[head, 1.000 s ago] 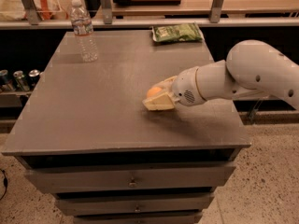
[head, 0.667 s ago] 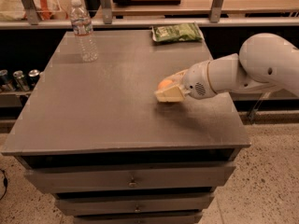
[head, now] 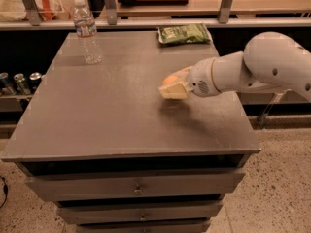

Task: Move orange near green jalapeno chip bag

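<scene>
Grey matte desk top (head: pixel 107 115), seen from beyond its front edge, with grey drawers (head: pixel 136 186) stacked under that edge. Reaching in over the right edge: a white, rounded robot arm (head: pixel 272 67) ending in a cream two-finger gripper (head: pixel 171 88), set right of the desk's middle and nearer the right edge than the left. Clamped between its fingers: a small, round, smooth-skinned orange (head: pixel 169 79), only the upper part showing above the cream pads. Faint shadow on the top just in front of the gripper. Flat, crinkly, olive-green jalapeno chip bag (head: pixel 184 33) lying at the back edge, toward the back right corner, well apart from the orange and almost straight behind it. Clear plastic water bottle (head: pixel 87 33) with a white cap, standing upright near the back left corner. Beyond the left edge and lower down, a row of metal cans (head: pixel 19 81).
</scene>
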Robot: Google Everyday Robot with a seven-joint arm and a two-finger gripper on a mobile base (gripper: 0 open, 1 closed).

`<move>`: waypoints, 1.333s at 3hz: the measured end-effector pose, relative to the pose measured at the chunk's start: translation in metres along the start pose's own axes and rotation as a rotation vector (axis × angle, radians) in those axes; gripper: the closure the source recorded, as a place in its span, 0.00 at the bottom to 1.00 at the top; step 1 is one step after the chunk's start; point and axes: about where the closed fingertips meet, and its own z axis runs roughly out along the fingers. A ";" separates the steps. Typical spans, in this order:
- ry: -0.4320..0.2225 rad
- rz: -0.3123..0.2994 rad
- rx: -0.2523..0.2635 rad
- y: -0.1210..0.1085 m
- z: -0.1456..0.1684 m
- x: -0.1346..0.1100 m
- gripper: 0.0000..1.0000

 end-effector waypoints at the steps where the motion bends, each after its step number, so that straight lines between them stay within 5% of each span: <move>1: -0.041 0.005 0.100 -0.037 0.014 -0.025 1.00; 4: -0.101 0.140 0.372 -0.144 0.033 -0.047 1.00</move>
